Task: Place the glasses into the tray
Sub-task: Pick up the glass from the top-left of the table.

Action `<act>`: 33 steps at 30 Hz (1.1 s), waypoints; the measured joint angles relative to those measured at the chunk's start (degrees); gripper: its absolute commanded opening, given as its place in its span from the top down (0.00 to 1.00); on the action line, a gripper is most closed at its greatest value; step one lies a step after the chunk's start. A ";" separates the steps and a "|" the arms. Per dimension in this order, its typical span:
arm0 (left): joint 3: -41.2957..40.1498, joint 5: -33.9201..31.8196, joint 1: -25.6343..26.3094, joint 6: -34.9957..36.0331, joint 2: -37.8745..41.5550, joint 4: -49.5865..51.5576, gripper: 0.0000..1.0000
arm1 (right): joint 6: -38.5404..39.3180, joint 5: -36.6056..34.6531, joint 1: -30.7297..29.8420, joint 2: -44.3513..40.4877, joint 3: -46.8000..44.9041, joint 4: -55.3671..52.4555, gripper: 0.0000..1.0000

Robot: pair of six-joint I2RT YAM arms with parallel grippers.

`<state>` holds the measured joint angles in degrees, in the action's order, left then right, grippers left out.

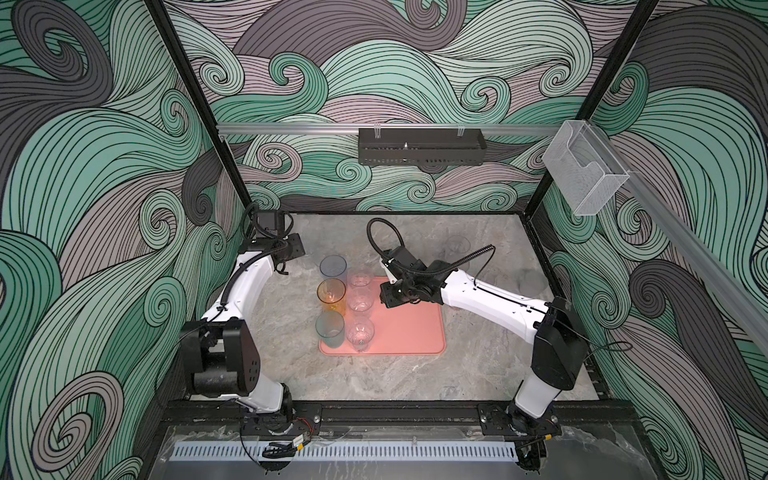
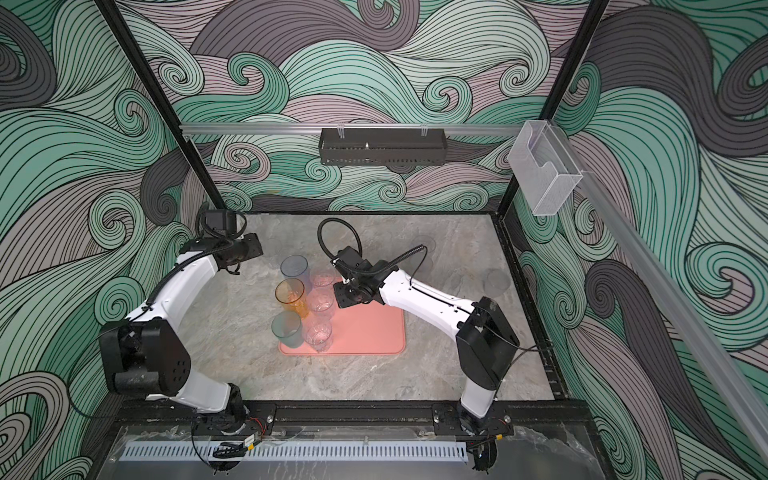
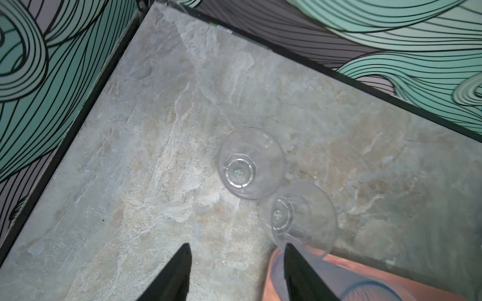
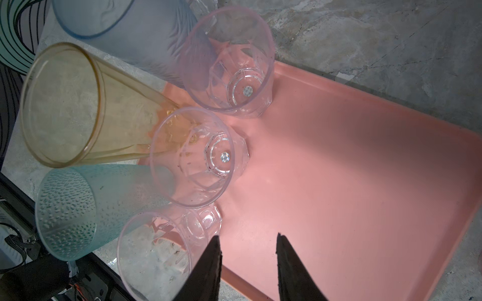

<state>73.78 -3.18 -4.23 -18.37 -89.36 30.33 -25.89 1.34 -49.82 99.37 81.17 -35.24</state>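
The salmon-pink tray point(image 1: 409, 332) lies mid-table. Along its left side stand a blue-grey tumbler point(image 1: 333, 267), an orange one point(image 1: 331, 293) and a teal one point(image 1: 330, 328), with three clear goblets point(image 1: 360, 303) beside them. My right gripper point(image 4: 247, 237) hangs open over bare tray, one finger close beside the nearest goblet point(image 4: 156, 250); whether it touches, I cannot tell. My left gripper point(image 3: 236, 246) is open over bare marble by the tray's far left corner. Two clear glasses point(image 3: 251, 164) point(image 3: 302, 213) stand on the table just beyond it.
More clear glasses point(image 1: 457, 245) and greyish ones point(image 1: 528, 280) stand on the marble at the back right. A black basket point(image 1: 419, 145) hangs on the back rail, and a whitish mesh holder point(image 1: 586, 174) on the right rail. Patterned walls enclose three sides.
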 measured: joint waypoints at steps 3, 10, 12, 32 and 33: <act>2.16 0.07 -3.28 -0.28 -3.98 1.92 0.41 | 0.37 0.22 0.31 0.00 0.00 0.26 0.56; 5.75 -0.44 -8.04 -0.17 -8.81 4.76 0.41 | 1.25 0.61 0.57 0.02 0.02 0.37 0.46; 5.75 -0.39 -8.50 -0.15 -9.29 5.16 0.41 | 1.49 0.63 0.57 0.02 0.02 0.37 0.45; 8.37 4.20 -9.64 -0.17 -13.09 7.13 0.42 | 1.88 1.64 1.22 0.02 0.02 0.37 0.42; 9.14 4.50 -9.64 -0.17 -13.84 7.28 0.43 | 1.86 1.70 1.22 0.02 0.02 0.37 0.42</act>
<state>82.91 1.32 -13.87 -18.55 -103.20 37.60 -24.03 3.05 -48.60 99.39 81.19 -34.87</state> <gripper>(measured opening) 0.580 0.578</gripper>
